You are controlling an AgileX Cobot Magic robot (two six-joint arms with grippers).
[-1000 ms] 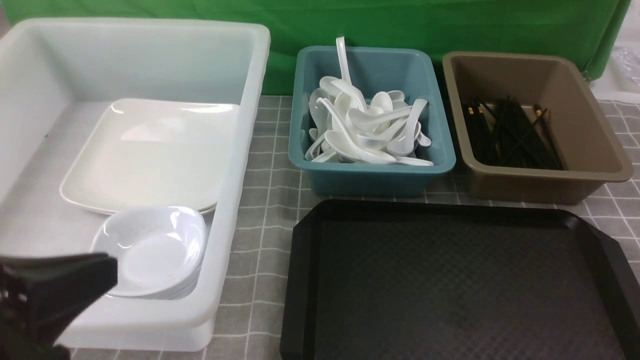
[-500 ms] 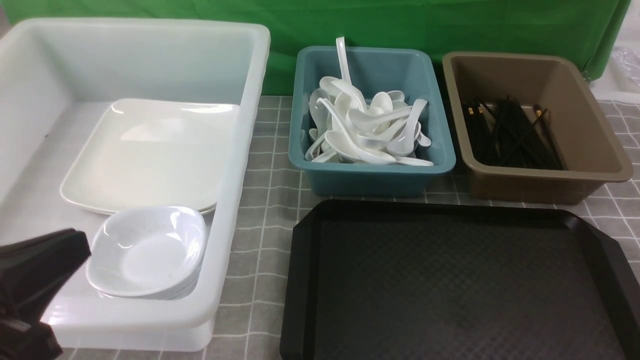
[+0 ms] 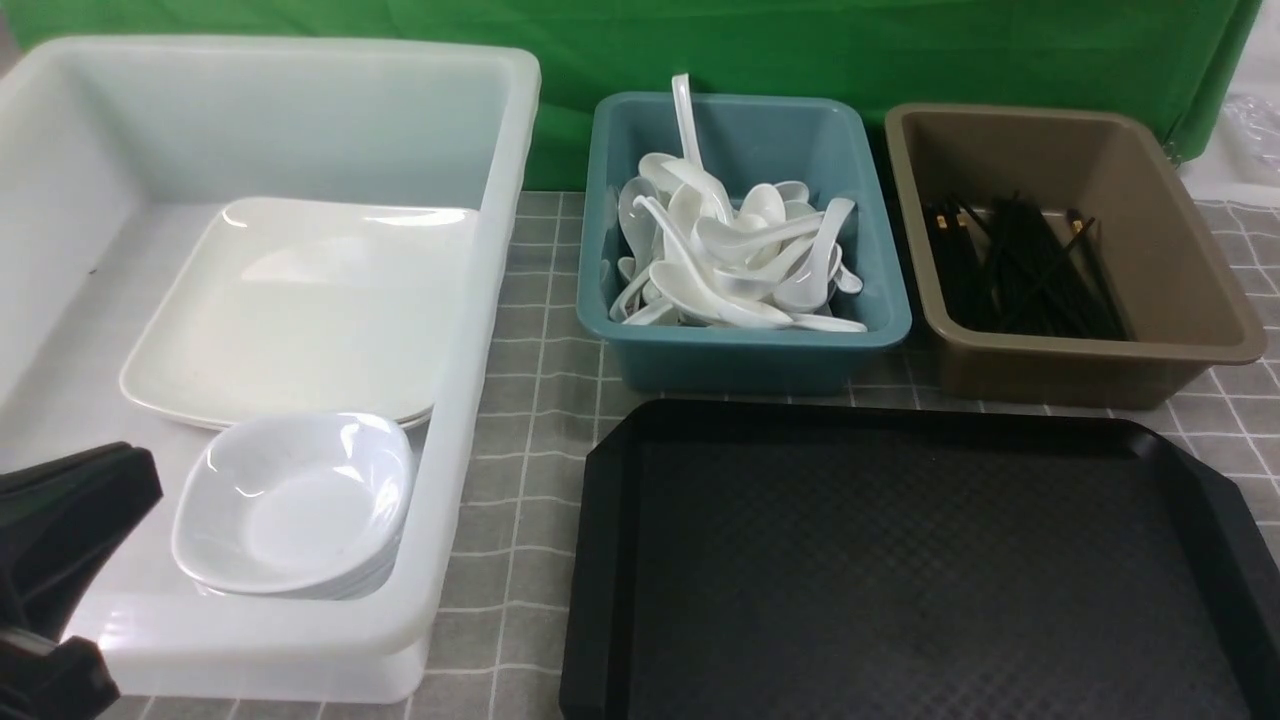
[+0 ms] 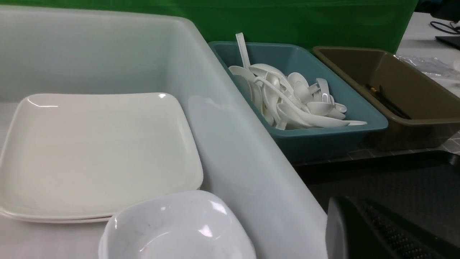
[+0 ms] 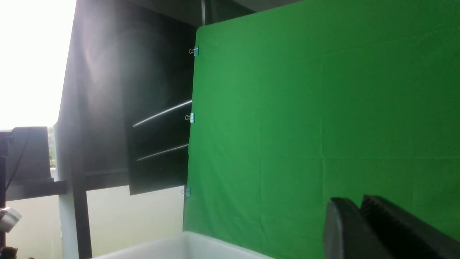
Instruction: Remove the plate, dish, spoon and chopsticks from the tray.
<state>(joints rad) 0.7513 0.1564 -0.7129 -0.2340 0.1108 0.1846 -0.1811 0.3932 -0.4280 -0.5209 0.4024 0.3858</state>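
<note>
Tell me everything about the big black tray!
The tray is a large black rectangle that looks like plastic, with clipped corners, a raised rim and a fine bumpy texture. It lies flat on the grey checked tablecloth, on the near side of the teal tub of white spoons and the brown tub of black chopsticks. Nothing shows on the part of its surface in view. Its near edge runs out of the picture.
</note>
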